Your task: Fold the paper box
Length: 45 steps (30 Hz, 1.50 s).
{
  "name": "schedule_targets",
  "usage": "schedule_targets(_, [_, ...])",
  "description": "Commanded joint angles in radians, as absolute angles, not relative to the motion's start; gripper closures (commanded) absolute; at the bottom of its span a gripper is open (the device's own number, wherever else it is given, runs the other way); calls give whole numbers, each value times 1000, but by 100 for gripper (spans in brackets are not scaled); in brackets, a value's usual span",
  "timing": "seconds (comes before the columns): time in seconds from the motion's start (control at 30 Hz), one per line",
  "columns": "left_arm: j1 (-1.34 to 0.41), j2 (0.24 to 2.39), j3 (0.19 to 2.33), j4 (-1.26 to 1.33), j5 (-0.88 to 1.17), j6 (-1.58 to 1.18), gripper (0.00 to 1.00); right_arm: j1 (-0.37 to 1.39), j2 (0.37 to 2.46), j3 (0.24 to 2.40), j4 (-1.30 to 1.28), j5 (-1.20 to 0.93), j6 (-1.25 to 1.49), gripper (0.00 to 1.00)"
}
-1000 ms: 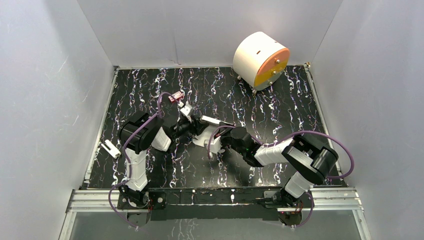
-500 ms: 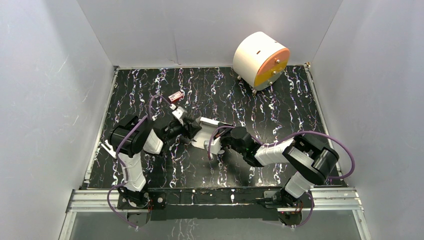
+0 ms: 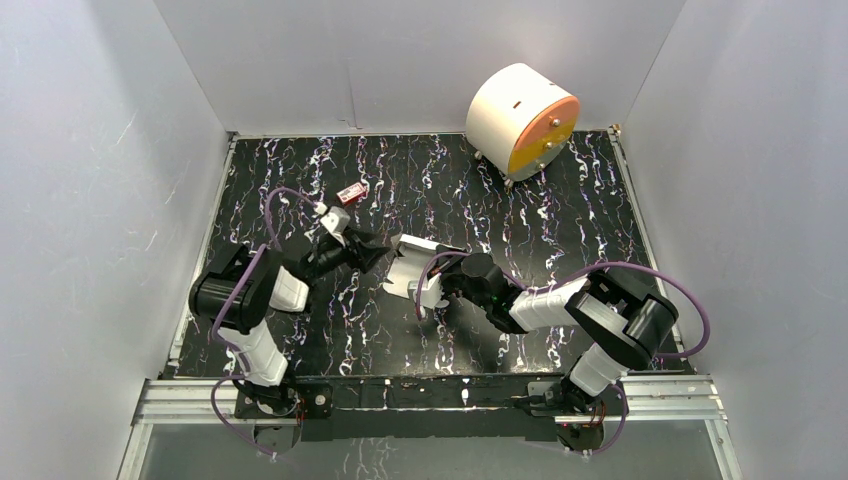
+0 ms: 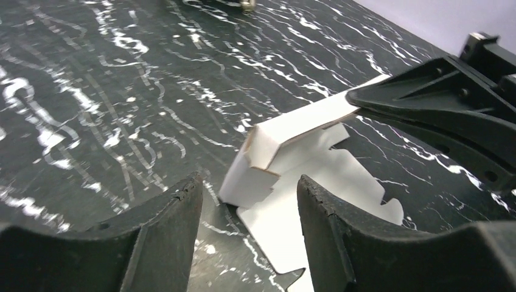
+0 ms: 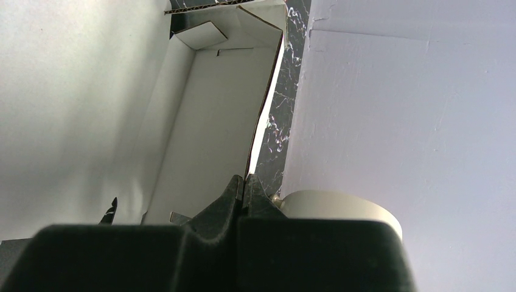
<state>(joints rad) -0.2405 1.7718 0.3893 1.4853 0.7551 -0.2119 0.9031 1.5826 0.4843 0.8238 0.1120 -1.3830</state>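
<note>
Between white walls (image 3: 400,60), on the black marbled table (image 3: 560,230), right gripper (image 4: 356,100) clamps the paper box (image 4: 292,164); left gripper (image 4: 249,182) gapes.

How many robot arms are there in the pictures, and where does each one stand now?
2. The left arm extends from the left, its fingers open, short of the paper box. The right arm extends from the right, its fingers shut on the box's flap. None hidden.
</note>
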Motion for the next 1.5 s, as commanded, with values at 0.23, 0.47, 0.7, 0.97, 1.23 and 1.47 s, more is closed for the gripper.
schedule_targets(0.23, [-167, 1848, 407, 1623, 645, -292, 48, 907, 1578, 488, 681, 54, -1367, 100])
schedule_targets(0.47, [-167, 1964, 512, 1606, 748, -318, 47, 907, 1583, 495, 668, 52, -1377, 100])
schedule_targets(0.7, [-176, 2031, 589, 1608, 874, -343, 48, 905, 1579, 505, 656, 47, -1379, 100])
schedule_targets(0.97, [-190, 2029, 575, 1608, 928, -328, 68, 906, 1582, 508, 654, 45, -1378, 100])
schedule_targets(1.23, [-206, 2020, 575, 1608, 979, -324, 69, 905, 1582, 512, 652, 43, -1379, 100])
schedule_targets(1.47, [-216, 2004, 578, 1608, 975, -316, 63, 907, 1585, 518, 643, 34, -1379, 100])
